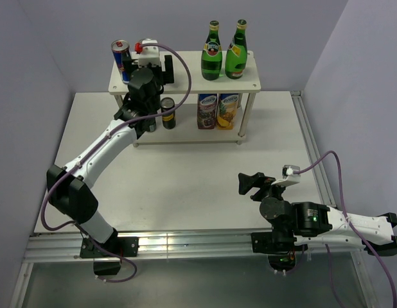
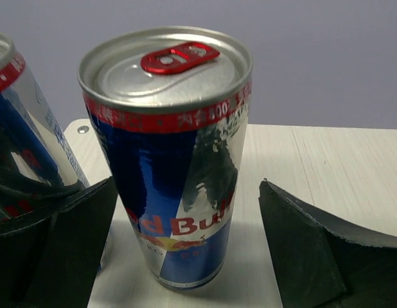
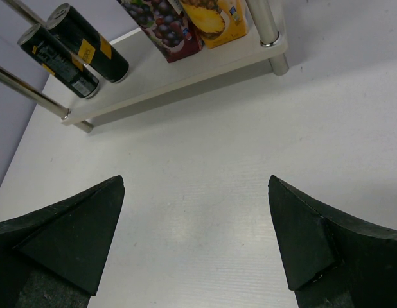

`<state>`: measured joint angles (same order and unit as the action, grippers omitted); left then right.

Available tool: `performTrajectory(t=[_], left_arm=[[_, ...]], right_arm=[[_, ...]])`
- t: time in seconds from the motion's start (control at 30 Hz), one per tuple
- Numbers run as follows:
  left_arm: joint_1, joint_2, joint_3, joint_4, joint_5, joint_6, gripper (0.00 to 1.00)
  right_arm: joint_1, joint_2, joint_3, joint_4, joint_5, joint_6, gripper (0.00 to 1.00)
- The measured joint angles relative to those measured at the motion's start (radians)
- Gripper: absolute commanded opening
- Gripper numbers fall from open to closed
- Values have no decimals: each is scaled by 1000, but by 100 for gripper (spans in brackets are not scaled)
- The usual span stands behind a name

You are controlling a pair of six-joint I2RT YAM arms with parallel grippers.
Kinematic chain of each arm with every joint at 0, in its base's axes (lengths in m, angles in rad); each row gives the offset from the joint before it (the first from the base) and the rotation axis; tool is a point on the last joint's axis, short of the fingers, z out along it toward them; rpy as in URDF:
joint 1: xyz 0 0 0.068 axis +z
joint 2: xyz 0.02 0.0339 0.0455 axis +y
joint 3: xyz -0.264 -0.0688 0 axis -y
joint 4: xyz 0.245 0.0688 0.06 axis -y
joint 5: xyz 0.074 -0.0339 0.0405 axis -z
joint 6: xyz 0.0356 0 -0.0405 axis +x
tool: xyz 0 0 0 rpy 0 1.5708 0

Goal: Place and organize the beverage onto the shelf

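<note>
The shelf [image 1: 185, 76] stands at the back of the table. Two green bottles [image 1: 212, 52] [image 1: 236, 51] stand on the right of its top board. One blue-and-silver can [image 1: 121, 61] stands at the top board's left end. My left gripper [image 1: 146, 59] is open around a second blue-and-silver can [image 2: 169, 160]. This can stands upright on the board [image 2: 327, 167], with a gap to the right finger [image 2: 308, 250]. The first can shows at the left edge of the left wrist view [image 2: 18, 135]. Two dark cans [image 3: 89, 42] [image 3: 57, 61] stand on the lower board. My right gripper [image 1: 248, 185] is open and empty above the table.
Two juice cartons [image 1: 207, 111] [image 1: 227, 110] stand on the right of the lower board [image 3: 185, 74]. One dark can [image 1: 167, 112] shows under my left arm. Walls close in on the left, back and right. A metal rail [image 1: 185, 244] runs along the near edge.
</note>
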<state>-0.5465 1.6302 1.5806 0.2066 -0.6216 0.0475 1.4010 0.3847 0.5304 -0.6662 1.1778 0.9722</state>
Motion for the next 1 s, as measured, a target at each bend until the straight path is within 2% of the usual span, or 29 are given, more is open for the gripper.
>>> performTrajectory(t=[0.53, 0.7, 0.83, 0.9, 1.0], left_arm=[[-40, -169, -188, -67, 38, -102, 99], [-114, -272, -297, -114, -5, -140, 99], [-203, -412, -418, -235, -59, -198, 99], [-268, -477, -438, -327, -97, -236, 99], [-351, -554, -434, -449, -124, -290, 99]], right_arm=[[0, -5, 0, 0, 1, 3, 100], [0, -6, 0, -1, 4, 6, 100], [0, -6, 2, -3, 9, -10, 100], [0, 14, 37, -8, 6, -63, 100], [0, 64, 172, 33, -8, -216, 100]])
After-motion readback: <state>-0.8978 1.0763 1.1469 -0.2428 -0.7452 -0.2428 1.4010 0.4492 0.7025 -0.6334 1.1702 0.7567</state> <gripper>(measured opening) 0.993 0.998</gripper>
